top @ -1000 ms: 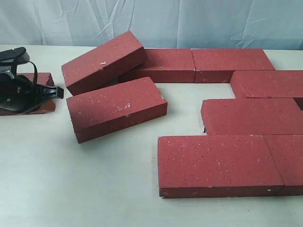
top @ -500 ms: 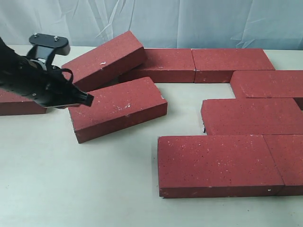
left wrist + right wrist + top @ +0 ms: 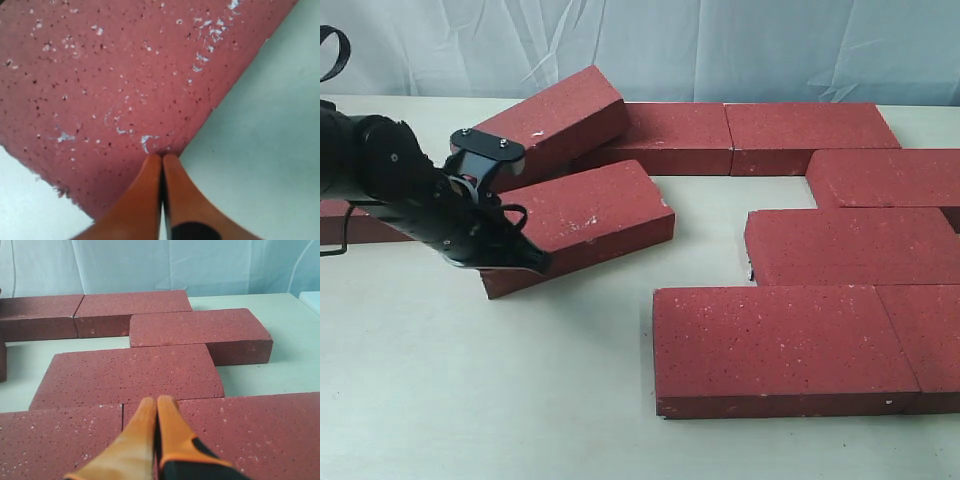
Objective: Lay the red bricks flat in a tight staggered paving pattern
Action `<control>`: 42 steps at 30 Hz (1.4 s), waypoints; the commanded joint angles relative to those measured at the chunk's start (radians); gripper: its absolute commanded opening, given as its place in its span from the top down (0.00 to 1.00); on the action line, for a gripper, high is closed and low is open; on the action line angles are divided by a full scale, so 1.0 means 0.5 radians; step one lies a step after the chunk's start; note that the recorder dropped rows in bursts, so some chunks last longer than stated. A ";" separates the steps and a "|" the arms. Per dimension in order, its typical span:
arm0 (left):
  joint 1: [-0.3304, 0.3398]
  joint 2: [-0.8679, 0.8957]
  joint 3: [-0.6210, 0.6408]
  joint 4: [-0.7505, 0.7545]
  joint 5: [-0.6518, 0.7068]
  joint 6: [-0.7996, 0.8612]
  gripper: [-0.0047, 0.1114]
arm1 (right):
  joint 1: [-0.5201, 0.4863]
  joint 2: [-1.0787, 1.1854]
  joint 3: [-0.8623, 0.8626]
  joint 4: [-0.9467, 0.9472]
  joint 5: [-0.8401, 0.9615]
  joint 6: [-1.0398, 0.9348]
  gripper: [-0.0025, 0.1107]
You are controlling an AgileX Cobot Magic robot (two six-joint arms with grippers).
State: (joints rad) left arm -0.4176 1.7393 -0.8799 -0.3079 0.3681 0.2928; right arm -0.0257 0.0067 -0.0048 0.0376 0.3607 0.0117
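Several red bricks lie on the pale table. A loose angled brick [image 3: 582, 215] sits in the middle left, and behind it a tilted brick [image 3: 545, 122] leans on the back row [image 3: 672, 135]. My left gripper [image 3: 534, 263] is shut, and its tips [image 3: 162, 158] rest against the near long edge of the angled brick [image 3: 120, 75]. The right gripper [image 3: 157, 401] is also shut with nothing in it. It hovers over the seam between two front bricks [image 3: 250, 430] and is outside the exterior view.
Laid bricks fill the right side: two at the back [image 3: 810, 132], two stepped in the middle [image 3: 850, 240] and two at the front [image 3: 780, 345]. One more brick [image 3: 342, 222] lies at the far left behind the left arm. Bare table [image 3: 480, 390] spans the front left.
The left arm has swung right and down, from the far-left brick to the near edge of the angled brick. The far-left brick has shifted left, and the angled brick has moved slightly back.
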 commanded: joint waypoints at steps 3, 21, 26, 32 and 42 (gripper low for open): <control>-0.009 0.127 0.007 0.096 -0.165 -0.008 0.96 | 0.011 -0.013 0.010 -0.002 -0.018 -0.007 0.98; -0.001 -0.121 -0.114 0.471 -0.113 -0.012 0.96 | 0.011 -0.013 0.010 -0.002 -0.018 -0.007 0.98; 0.141 -0.215 -0.137 0.494 -0.132 -0.170 0.96 | 0.011 -0.013 0.010 -0.002 -0.018 -0.007 0.98; 0.421 -0.161 -0.137 0.494 -0.116 -0.500 0.96 | 0.011 -0.013 0.010 -0.002 -0.018 -0.007 0.98; 0.493 0.116 -0.137 0.494 -0.326 -0.537 0.96 | 0.011 -0.013 0.010 -0.006 -0.018 -0.007 0.98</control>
State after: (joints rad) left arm -0.1753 1.7672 -0.9460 -0.0570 0.2643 0.0344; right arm -0.0257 0.0067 -0.0048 0.0376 0.3607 0.0117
